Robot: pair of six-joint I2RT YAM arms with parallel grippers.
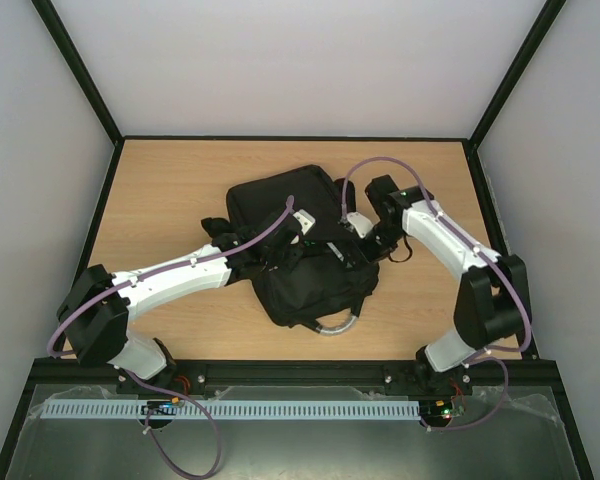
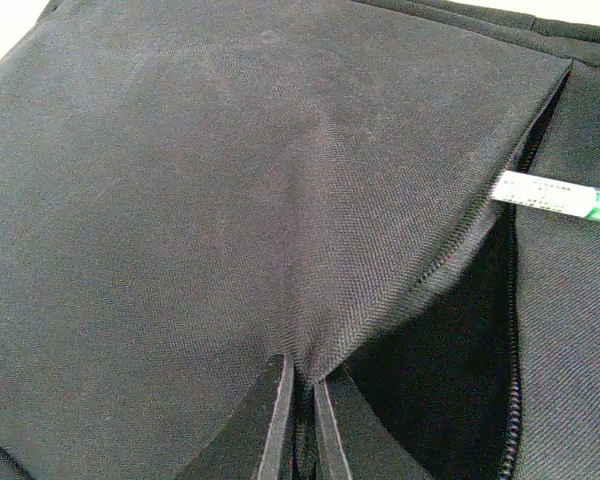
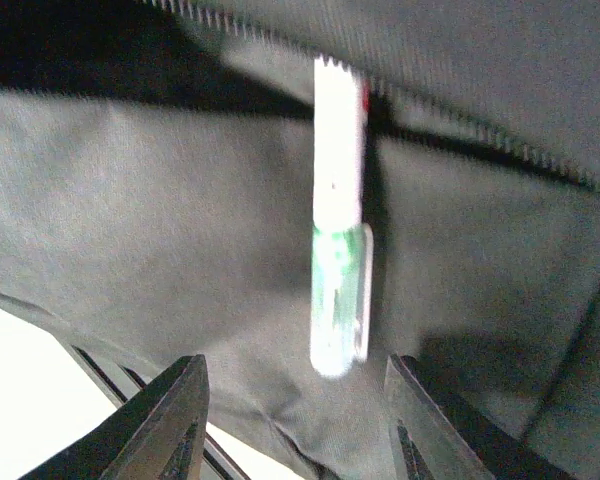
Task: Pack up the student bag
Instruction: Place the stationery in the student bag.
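The student bag (image 1: 290, 240) lies mid-table. The left gripper (image 2: 300, 400) pinches its flap, lifting the zip mouth (image 2: 460, 330) open. The right gripper (image 3: 295, 420), jaws spread and clear of the white-green tube (image 3: 338, 260), should nudge the tube fully inside before the flap drops.

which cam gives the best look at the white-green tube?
Right wrist: the tube sits mid-frame, nearly full length, against the bag. Left wrist shows only its end poking in at the right edge. Top external: can't make it out.
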